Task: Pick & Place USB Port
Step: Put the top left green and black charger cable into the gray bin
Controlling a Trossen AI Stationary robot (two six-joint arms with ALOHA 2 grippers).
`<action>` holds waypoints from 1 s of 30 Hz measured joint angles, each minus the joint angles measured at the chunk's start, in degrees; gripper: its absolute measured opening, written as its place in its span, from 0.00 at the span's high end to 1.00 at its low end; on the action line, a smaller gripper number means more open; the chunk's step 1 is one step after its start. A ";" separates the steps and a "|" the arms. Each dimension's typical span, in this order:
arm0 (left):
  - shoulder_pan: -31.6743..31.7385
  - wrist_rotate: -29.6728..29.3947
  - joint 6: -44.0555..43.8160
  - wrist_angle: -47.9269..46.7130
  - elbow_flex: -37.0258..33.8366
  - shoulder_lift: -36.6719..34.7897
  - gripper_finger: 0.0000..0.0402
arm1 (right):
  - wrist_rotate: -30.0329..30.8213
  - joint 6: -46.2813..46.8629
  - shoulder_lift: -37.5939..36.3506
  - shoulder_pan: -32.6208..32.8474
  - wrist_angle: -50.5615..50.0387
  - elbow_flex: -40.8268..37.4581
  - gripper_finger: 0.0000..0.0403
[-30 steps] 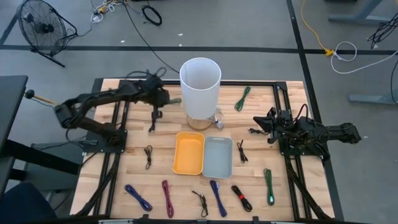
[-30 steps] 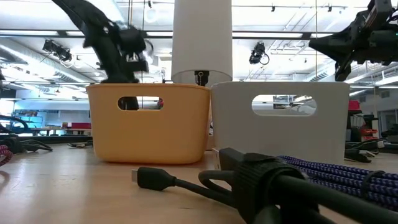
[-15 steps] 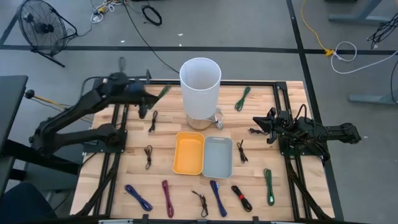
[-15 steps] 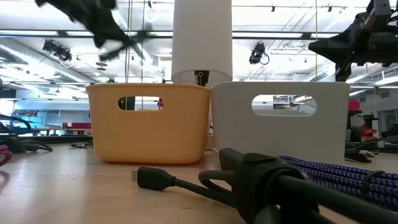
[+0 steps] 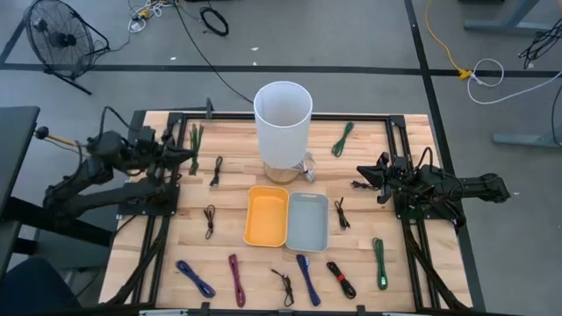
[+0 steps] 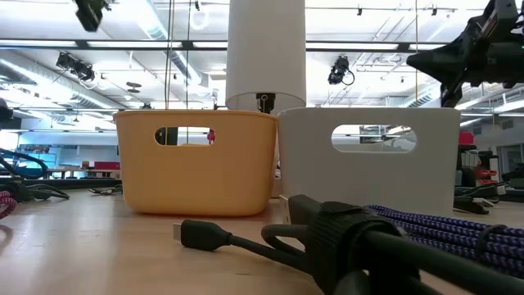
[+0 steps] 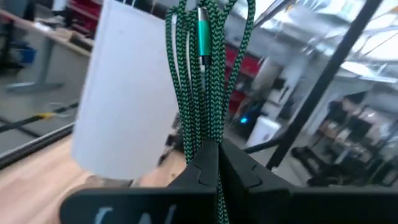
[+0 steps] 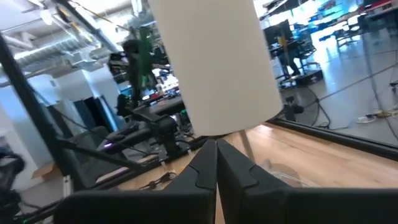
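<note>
My left gripper (image 5: 186, 153) is near the table's left edge, raised above it and shut on a bundled green braided USB cable (image 5: 194, 137). The cable's green metal plug (image 7: 203, 31) shows in the left wrist view. A tall white cylinder (image 5: 283, 130) stands at the far middle. In front of it sit an orange bin (image 5: 267, 215) and a grey bin (image 5: 307, 221). My right gripper (image 5: 358, 184) waits shut at the right side with nothing in it. My left gripper pinches several strands of the green cable bundle near one end (image 7: 209, 135) between its two fingers (image 7: 239, 171). The fingers lie about level and point toward the table's right. The bundle sticks out beyond them toward the far edge, lifted clear of the table.
Loose cables lie around the bins: green ones (image 5: 342, 138) (image 5: 379, 262), black ones (image 5: 216, 169) (image 5: 209, 219) (image 5: 342, 212), and blue (image 5: 195, 278), magenta (image 5: 236, 279) and further ones along the near edge. A black frame rims the table.
My left gripper has drawn back from beside the white cylinder toward the table's left edge. It rose, rolled its wrist and came up to about level, staying shut. The green cable came along with it, clear of the table.
</note>
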 joint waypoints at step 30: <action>-48.97 -50.69 34.08 59.71 -0.18 62.68 1.00 | -16.58 0.76 25.70 4.53 22.59 5.16 0.98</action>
